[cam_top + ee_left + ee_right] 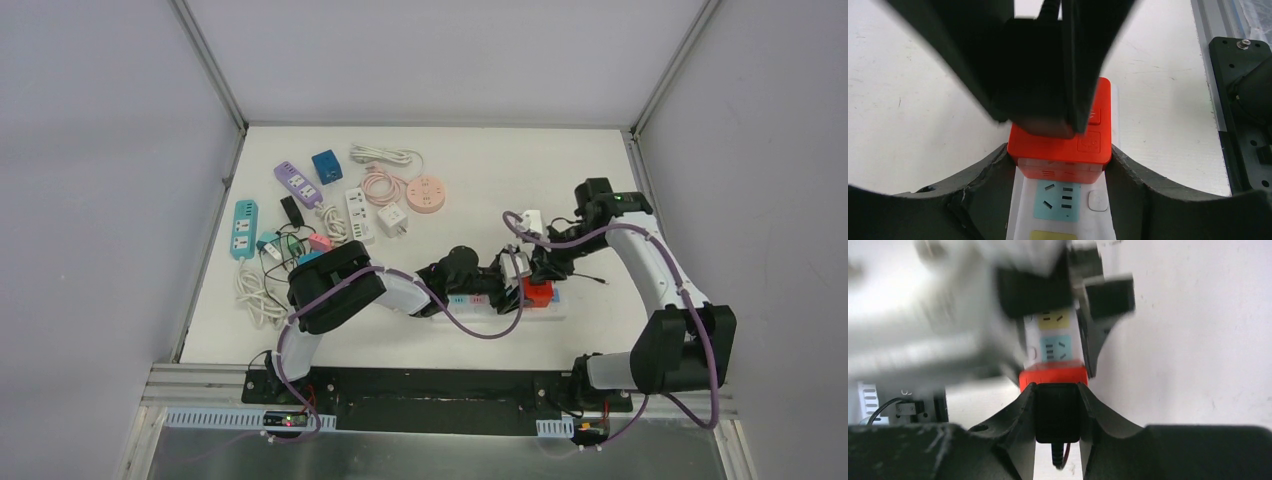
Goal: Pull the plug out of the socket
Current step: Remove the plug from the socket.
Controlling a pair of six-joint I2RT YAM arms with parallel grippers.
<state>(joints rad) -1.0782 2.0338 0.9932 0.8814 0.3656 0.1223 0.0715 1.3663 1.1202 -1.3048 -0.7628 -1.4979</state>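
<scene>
Black plug (1040,100) was already out of the red socket cube (1060,147), held just above it. The cube sat on the end of the white power strip (1058,210), out on the table (480,190). Right gripper (1057,390) came at the cube from the far side and was clamped on the plug body, one finger on each side, with the cable (1057,457) trailing out between them. Left gripper (1060,170) was on the opposite side of the cube, fingers pinching the cube's two sides. Teal outlet (1057,200) sat just beside the cube, between the left fingers. Spare strips and the pink round socket (428,193) were well apart from the cube, on the left arm's side.
</scene>
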